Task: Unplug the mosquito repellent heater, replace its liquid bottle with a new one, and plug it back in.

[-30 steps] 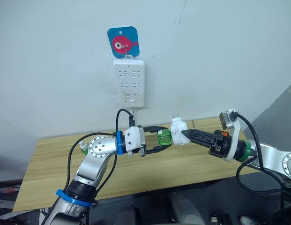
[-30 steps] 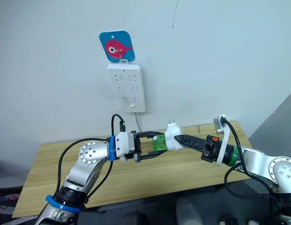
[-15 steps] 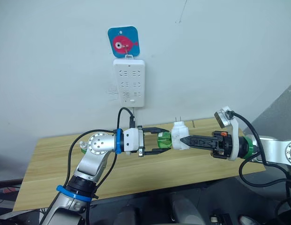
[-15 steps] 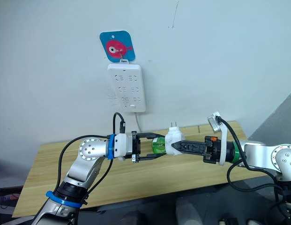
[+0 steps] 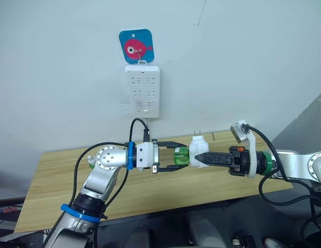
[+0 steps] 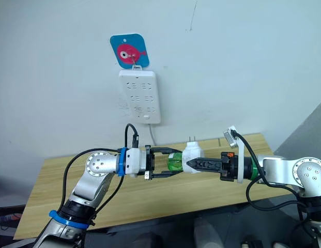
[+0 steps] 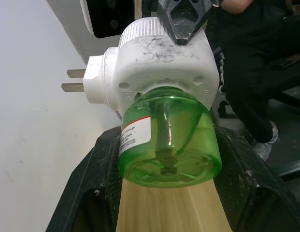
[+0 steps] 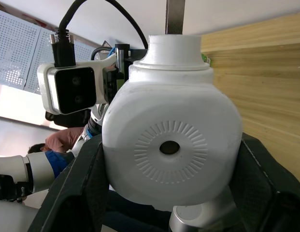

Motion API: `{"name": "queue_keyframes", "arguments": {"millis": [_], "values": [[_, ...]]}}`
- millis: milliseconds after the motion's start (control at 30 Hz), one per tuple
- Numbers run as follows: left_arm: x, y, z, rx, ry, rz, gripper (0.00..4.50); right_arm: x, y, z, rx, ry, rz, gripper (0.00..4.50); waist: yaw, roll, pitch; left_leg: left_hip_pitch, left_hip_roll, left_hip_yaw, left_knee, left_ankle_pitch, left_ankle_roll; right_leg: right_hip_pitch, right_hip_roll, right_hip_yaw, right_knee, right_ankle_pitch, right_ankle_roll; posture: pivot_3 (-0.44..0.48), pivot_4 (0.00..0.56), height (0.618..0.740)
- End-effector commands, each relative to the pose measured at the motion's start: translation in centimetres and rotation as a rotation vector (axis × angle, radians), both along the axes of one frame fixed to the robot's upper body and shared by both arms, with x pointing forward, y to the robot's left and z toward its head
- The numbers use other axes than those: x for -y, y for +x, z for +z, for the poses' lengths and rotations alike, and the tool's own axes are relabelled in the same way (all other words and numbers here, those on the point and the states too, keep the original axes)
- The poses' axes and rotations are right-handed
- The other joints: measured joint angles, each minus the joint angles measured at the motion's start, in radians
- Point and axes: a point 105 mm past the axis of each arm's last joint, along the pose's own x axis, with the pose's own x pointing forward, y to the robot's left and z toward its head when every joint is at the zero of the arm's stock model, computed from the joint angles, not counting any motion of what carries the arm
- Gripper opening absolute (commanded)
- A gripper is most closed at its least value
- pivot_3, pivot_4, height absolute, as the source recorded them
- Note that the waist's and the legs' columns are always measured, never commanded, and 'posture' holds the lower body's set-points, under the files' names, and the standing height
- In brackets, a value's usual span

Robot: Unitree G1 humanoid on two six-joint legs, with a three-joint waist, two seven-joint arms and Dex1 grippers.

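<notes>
Right end effector [image 5: 201, 156] clamps heater [image 5: 198, 153]; left end effector [image 5: 182, 158] grips green bottle [image 5: 181, 155], arms horizontal.

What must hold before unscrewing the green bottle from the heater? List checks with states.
1. Mosquito repellent heater unplugged from the power strip: ok.
2. Right end effector shut on the heater body: ok.
3. Left end effector fingers on either side of the green bottle: ok; firm contact: cannot tell.
4. Bottle still seated in the heater: ok.
5. Pair held above the table: ok.
</notes>
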Motion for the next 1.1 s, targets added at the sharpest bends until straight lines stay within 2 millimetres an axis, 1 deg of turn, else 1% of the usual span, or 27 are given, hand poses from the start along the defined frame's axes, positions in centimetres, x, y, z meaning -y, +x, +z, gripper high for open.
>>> {"name": "queue_keyframes", "arguments": {"millis": [33, 100, 133, 200, 233, 333, 400, 433, 467, 500, 567, 600, 700, 833, 1000, 1100], "values": [[-0.9, 0.1, 0.6, -0.325, 0.092, 0.011, 2.22, -0.3, -0.6, 1.5, 0.096, 0.003, 0.049, 2.96, -0.001, 0.000, 0.000, 0.000, 0.000, 0.000, 0.000, 0.000, 0.000, 0.000, 0.000, 0.000, 0.000, -0.001, 0.001, -0.158, 0.128, 0.730], [-1.1, 0.4, 1.4, -0.542, 0.100, 0.020, 2.22, -0.4, -1.0, 1.5, 0.119, -0.008, 0.071, 2.96, -0.001, 0.000, 0.000, -0.001, 0.000, -0.001, 0.001, 0.000, 0.000, 0.000, 0.000, -0.001, 0.000, -0.002, 0.004, -0.155, 0.128, 0.730], [-1.2, 0.4, 1.9, -0.615, 0.099, 0.020, 2.22, -0.4, -1.1, 1.5, 0.125, -0.008, 0.077, 2.96, -0.001, 0.000, 0.001, -0.001, 0.000, -0.002, 0.001, 0.000, 0.000, 0.000, 0.001, -0.002, 0.000, -0.003, 0.004, -0.155, 0.128, 0.730], [-1.3, 0.3, 2.9, -0.725, 0.091, -0.011, 2.22, -0.5, -1.3, 1.6, 0.135, -0.001, 0.088, 2.96, -0.001, 0.000, 0.001, -0.002, 0.000, -0.004, 0.004, 0.000, 0.000, 0.000, 0.001, -0.004, 0.000, -0.003, 0.005, -0.158, 0.129, 0.730], [-1.3, 0.2, 3.2, -0.732, 0.089, -0.031, 2.22, -0.5, -1.2, 1.7, 0.137, 0.004, 0.088, 2.96, -0.001, 0.000, 0.001, -0.002, 0.000, -0.004, 0.005, 0.000, 0.001, 0.000, 0.001, -0.004, 0.000, -0.003, 0.005, -0.158, 0.129, 0.730], [-1.2, 0.0, 3.5, -0.646, 0.081, -0.045, 2.22, -0.5, -1.0, 1.7, 0.125, 0.028, 0.067, 2.96, -0.001, 0.000, 0.001, -0.002, 0.000, -0.003, 0.005, -0.001, 0.001, 0.000, 0.001, -0.004, 0.000, -0.003, 0.005, -0.159, 0.130, 0.730], [-1.7, 0.3, 3.2, -0.476, 0.060, -0.038, 2.22, -0.4, -0.8, 1.7, 0.101, 0.050, 0.042, 2.96, -0.001, 0.001, 0.001, -0.002, 0.000, -0.003, 0.005, -0.001, 0.001, 0.000, 0.001, -0.003, 0.001, -0.003, 0.004, -0.159, 0.131, 0.730], [-1.9, 0.4, 3.0, -0.353, 0.048, -0.035, 2.57, -0.3, -0.7, 1.7, 0.083, 0.062, 0.026, 2.96, 0.000, 0.000, 0.001, -0.001, 0.000, -0.003, 0.005, -0.001, 0.001, 0.000, 0.001, -0.002, 0.001, -0.003, 0.004, -0.159, 0.131, 0.730], [-2.0, 0.5, 2.8, -0.270, 0.043, -0.034, 2.95, -0.2, -0.7, 1.7, 0.072, 0.070, 0.016, 2.96, 0.002, 0.000, 0.001, -0.002, 0.001, -0.003, 0.005, -0.001, 0.001, 0.000, 0.001, -0.002, 0.001, -0.002, 0.003, -0.159, 0.131, 0.730], [-2.2, 0.8, 2.8, -0.172, 0.018, -0.009, 3.22, -0.1, -0.6, 1.6, 0.059, 0.076, 0.004, 2.96, 0.004, 0.000, 0.001, -0.002, 0.001, -0.003, 0.005, 0.000, 0.001, 0.000, 0.001, -0.002, 0.000, 0.000, 0.000, -0.159, 0.131, 0.730], [-2.9, 1.0, 2.3, -0.036, -0.014, 0.021, 3.78, 0.2, -0.5, 1.4, 0.040, 0.087, -0.015, 2.96, 0.010, 0.000, 0.001, -0.002, 0.000, -0.002, 0.005, 0.000, 0.001, 0.000, -0.001, -0.001, 0.000, 0.000, -0.001, -0.154, 0.133, 0.730], [-3.4, 1.0, 2.0, 0.029, -0.027, 0.039, 3.83, 0.4, -0.5, 1.2, 0.031, 0.093, -0.025, 2.96, 0.012, 0.000, 0.001, -0.002, 0.000, -0.001, 0.006, 0.000, 0.001, 0.000, -0.002, 0.000, 0.000, 0.001, -0.001, -0.154, 0.133, 0.730], [-3.9, 0.7, 1.6, 0.102, -0.081, 0.071, 3.83, 0.7, -0.3, 0.9, 0.016, 0.108, -0.054, 2.96, 0.021, 0.000, 0.001, -0.002, 0.000, 0.001, 0.006, -0.001, 0.001, 0.000, -0.003, 0.001, 0.000, 0.001, -0.001, -0.154, 0.133, 0.730], [-2.9, -0.2, 2.1, 0.148, -0.162, 0.062, 3.83, 0.9, 0.0, 0.9, 0.010, 0.131, -0.084, 2.96, 0.032, 0.000, 0.001, -0.002, 0.000, 0.001, 0.007, -0.001, 0.001, 0.000, -0.004, 0.001, -0.001, 0.002, 0.001, -0.136, 0.132, 0.730], [-1.6, -0.9, 2.0, 0.172, -0.204, 0.029, 3.83, 0.5, -0.1, 0.8, 0.008, 0.164, -0.088, 2.96, 0.041, 0.000, 0.001, -0.003, 0.000, 0.001, 0.009, -0.001, 0.001, 0.000, -0.004, 0.001, -0.001, 0.002, 0.003, -0.137, 0.130, 0.730], [-1.0, -1.4, 1.5, 0.175, -0.201, -0.002, 3.83, 0.2, -0.3, 0.9, 0.011, 0.180, -0.090, 2.96, 0.043, 0.000, 0.001, -0.003, 0.000, 0.001, 0.008, -0.001, 0.001, 0.000, -0.003, 0.001, -0.001, 0.003, 0.003, -0.140, 0.128, 0.730]]}}
